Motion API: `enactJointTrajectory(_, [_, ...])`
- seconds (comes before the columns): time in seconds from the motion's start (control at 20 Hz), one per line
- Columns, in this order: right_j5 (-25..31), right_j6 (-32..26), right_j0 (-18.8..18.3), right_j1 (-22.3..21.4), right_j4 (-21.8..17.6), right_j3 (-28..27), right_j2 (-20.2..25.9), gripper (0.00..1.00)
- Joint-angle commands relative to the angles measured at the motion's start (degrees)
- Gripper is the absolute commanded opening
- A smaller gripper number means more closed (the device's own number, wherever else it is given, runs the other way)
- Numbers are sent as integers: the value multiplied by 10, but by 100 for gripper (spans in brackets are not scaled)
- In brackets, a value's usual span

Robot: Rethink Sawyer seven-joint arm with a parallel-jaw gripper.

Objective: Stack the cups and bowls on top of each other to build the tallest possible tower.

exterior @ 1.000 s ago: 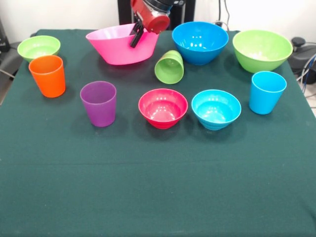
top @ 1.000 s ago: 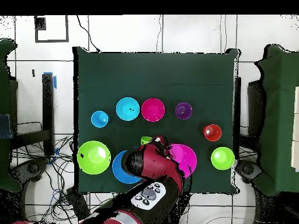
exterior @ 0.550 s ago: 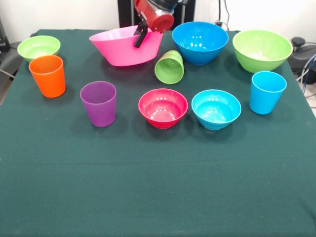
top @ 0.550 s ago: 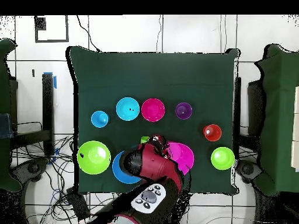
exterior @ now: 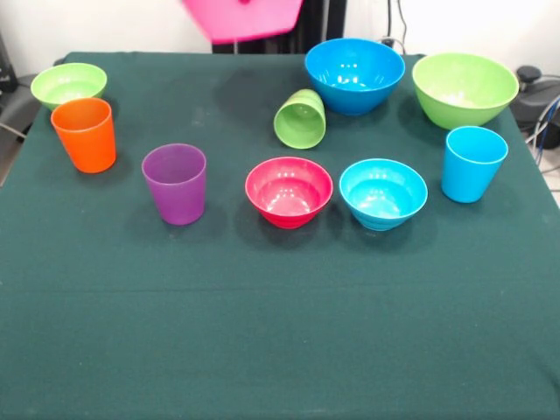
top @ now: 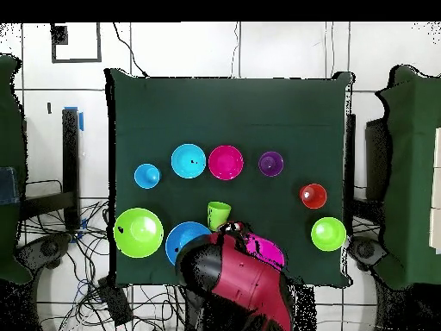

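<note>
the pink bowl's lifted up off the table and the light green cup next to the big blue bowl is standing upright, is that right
Not quite. The pink bowl is indeed raised clear of the table, but the light green cup beside the big blue bowl is not upright. It lies tipped on its side, and the front view shows its open mouth facing the camera.

Taking the tipped cup [exterior: 300,119] as the dial's centre on the table [exterior: 280,350] (front view): the raised bowl [exterior: 241,17] hangs at 11 o'clock, clear of the surface. The inner deep bowl [exterior: 354,74] sits at 2 and the outer deep bowl [exterior: 464,87] near 3. The middle small bowl [exterior: 289,191] is at 6, with the right small bowl [exterior: 383,192] at 4 and the right cup [exterior: 472,164] beyond it. The near-left cup [exterior: 175,184] is at 8 and the far-left cup [exterior: 84,133] at 9, the corner small bowl [exterior: 68,84] just behind it.
</note>
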Motion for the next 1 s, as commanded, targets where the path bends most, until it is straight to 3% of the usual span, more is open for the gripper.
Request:
enactJointTrajectory(0.05, [192, -93, -4, -125, -64, 18, 12, 0])
enactJointTrajectory(0.15, [190, -88, -3, -137, -75, 25, 9, 0])
enactJointTrajectory(0.35, [102, -39, 10, -134, -100, 64, 7, 0])
enactJointTrajectory(0.5, [67, -18, 14, -151, -110, 96, 11, 0])
enactJointTrajectory(0.7, [1, -47, -41, -179, -110, 157, 51, 0])
enactJointTrajectory(0.8, [-27, -53, -62, -164, -128, 155, 65, 0])
enactJointTrajectory(0.9, [-24, -36, -80, -123, -114, 129, 89, 0])
enactJointTrajectory(1.0, [-4, -9, -70, -76, -105, 76, 95, 0])
